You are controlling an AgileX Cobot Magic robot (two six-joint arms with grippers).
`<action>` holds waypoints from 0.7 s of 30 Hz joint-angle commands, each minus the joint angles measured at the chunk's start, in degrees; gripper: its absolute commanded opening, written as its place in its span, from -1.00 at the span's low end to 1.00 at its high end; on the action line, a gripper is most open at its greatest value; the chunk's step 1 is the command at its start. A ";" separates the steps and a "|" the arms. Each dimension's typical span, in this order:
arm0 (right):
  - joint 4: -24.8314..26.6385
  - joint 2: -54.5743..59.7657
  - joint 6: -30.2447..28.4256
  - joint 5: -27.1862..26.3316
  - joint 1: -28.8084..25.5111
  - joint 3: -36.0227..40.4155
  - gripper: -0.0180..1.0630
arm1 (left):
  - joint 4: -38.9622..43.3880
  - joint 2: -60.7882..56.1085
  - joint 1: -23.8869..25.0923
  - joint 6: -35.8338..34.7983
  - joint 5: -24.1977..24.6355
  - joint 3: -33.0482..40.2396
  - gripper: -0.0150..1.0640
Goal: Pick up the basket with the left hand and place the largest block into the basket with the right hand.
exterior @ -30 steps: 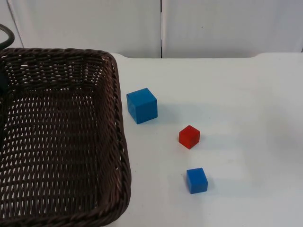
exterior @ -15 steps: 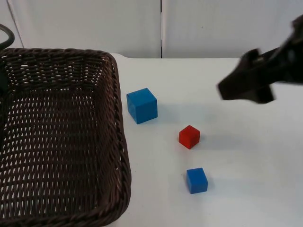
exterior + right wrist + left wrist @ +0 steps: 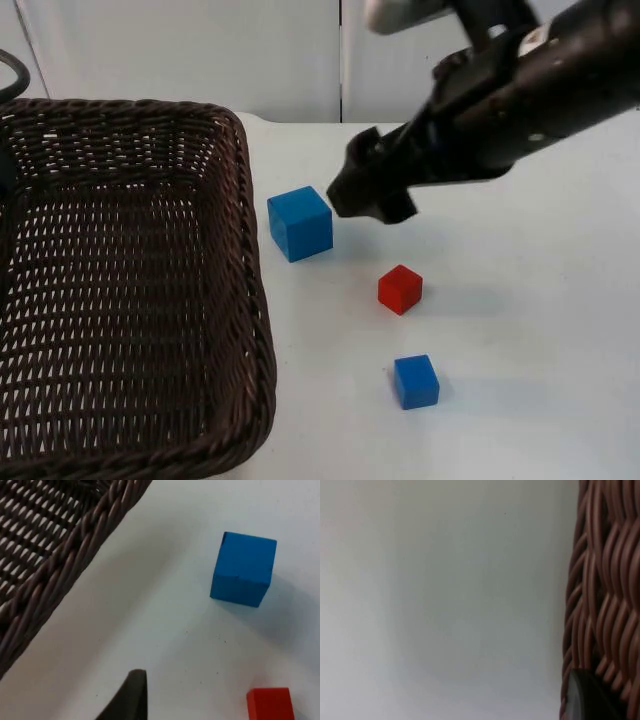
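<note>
Judging big block rigid, light: we grip flat sides. Right pincer beside it, left at basket; jaw states: cannot tell.

Robot lab — bare white table top, grey partition wall, no decor

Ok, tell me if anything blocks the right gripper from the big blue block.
Nothing visible does. The right gripper hangs just beside the large blue block, with bare white table between them. The red block and small blue block sit nearer the camera, off that line.
</note>
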 commanded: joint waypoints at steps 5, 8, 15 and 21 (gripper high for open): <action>-0.16 4.86 -0.09 -4.22 0.27 -2.83 0.98 | -0.89 -0.57 0.26 -0.02 -0.45 -0.01 -0.98; -0.02 7.21 0.02 -7.71 0.27 -3.67 0.98 | -0.89 -0.57 0.26 -0.02 -0.45 -0.01 -0.98; -0.02 11.86 4.89 -6.84 0.27 -8.66 0.98 | -0.89 -0.57 0.26 -0.02 -0.59 -0.01 -0.98; -0.02 17.21 6.47 -5.94 0.27 -13.98 0.98 | -0.89 -0.57 0.26 -0.02 -0.59 -0.01 -0.98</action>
